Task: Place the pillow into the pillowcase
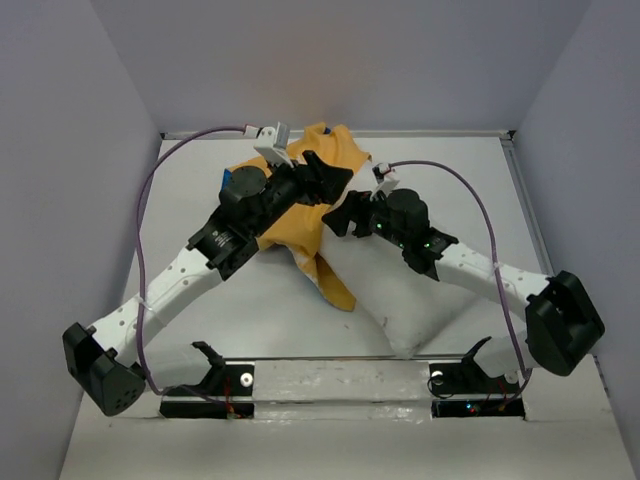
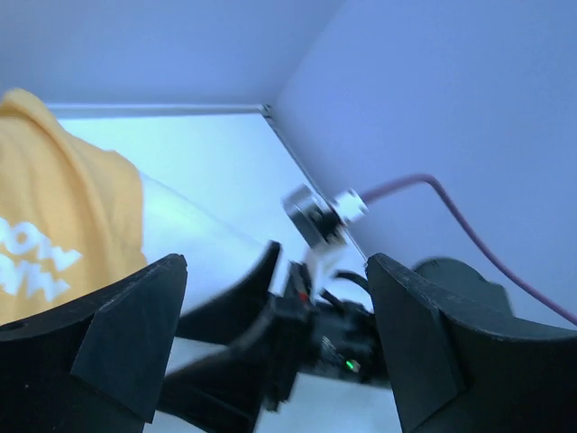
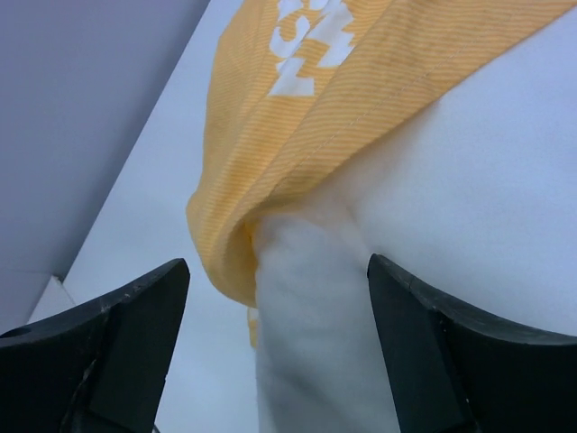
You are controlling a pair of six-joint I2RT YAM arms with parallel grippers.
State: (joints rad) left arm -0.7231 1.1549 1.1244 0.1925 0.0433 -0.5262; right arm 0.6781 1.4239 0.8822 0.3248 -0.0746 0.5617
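The pillow (image 1: 400,300) lies slantwise on the desk (image 1: 470,180). Its long axis runs from under both hands back toward the right arm's base. The near end is bare, and the far end is covered by the yellow pillowcase (image 1: 290,215). The pillowcase's hem crosses the pillow just ahead of the right hand (image 1: 345,218), whose fingers stand apart, holding nothing. The left hand (image 1: 325,172), just beyond it over the cloth, is likewise spread and empty. Between its fingers the right wrist shows, with its violet cable (image 2: 433,194).
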